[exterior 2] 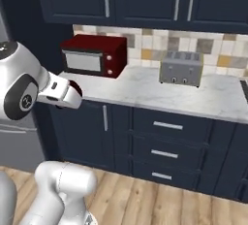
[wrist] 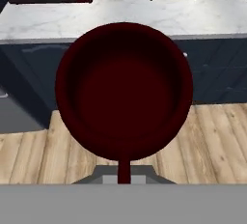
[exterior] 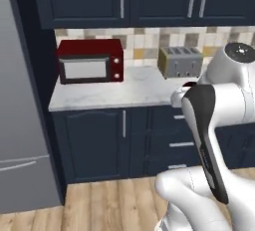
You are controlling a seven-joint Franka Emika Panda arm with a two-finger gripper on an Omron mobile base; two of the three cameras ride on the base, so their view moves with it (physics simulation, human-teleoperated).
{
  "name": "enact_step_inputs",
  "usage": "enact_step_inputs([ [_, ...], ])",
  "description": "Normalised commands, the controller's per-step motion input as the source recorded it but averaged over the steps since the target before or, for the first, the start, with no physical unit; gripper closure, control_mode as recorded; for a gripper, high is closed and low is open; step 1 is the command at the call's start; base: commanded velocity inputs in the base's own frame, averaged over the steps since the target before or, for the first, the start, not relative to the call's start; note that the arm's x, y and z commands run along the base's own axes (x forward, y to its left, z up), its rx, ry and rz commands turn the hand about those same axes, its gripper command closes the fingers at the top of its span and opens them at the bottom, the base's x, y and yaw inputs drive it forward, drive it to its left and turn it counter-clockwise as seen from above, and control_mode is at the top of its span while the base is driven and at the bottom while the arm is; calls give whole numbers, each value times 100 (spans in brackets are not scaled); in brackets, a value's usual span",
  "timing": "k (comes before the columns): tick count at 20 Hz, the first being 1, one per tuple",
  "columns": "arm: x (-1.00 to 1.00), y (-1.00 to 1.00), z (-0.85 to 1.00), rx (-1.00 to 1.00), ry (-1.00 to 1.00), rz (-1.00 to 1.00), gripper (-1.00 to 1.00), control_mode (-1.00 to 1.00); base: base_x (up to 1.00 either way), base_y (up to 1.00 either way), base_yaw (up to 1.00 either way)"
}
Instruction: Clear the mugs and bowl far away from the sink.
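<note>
in the left base view, my white arm [exterior: 214, 125] rises from the lower right and bends across the front of a white marble counter [exterior: 109, 93]. a red microwave [exterior: 90, 61] stands at the counter's left end against the tiled wall, and a silver toaster [exterior: 180, 61] stands well to its right. dark navy cabinets run above and below the counter, and a grey fridge [exterior: 20, 125] fills the left side. a small dark red sliver just past my arm, near the counter's front edge, may be the maroon mug [exterior: 190, 83], but i cannot tell for certain.

in the right base view, my arm comes in from the left, its forearm reaching toward the counter's left front corner. at the forearm's end a dark red rounded shape shows, the maroon mug [exterior 2: 73, 93], level with the counter edge and in front of the microwave [exterior 2: 93, 55]. my pincer itself is hidden here. the toaster [exterior 2: 180, 68] sits farther right. 3 drawers with silver handles lie below it.

in the hand view, the maroon mug [wrist: 124, 90] is seen from above, its round open mouth facing the camera, its inside dark. it hangs in the air over the wooden floor [wrist: 212, 141], in front of the counter [wrist: 120, 10] and apart from it. i cannot tell whether my pincer is spread or pressed onto the mug, since the fingertips are covered.
</note>
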Motion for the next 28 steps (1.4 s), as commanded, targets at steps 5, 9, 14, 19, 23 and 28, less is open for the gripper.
enact_step_inputs([
  [5, 0, 0, 0, 0, 0, 0, 100, 100, 100, -59, 35],
  [9, 0, 0, 0, 0, 0, 0, 100, 100, 100, -48, 22],
  [14, 0, 0, 0, 0, 0, 0, 100, 100, 94, -55, 7],
  [19, 0, 0, 0, 0, 0, 0, 100, 100, 57, 0, -23],
  [23, 0, 0, 0, 0, 0, 0, 100, 100, 53, 1, -16],
  [28, 0, 0, 0, 0, 0, 0, 100, 100, 47, 0, -11],
])
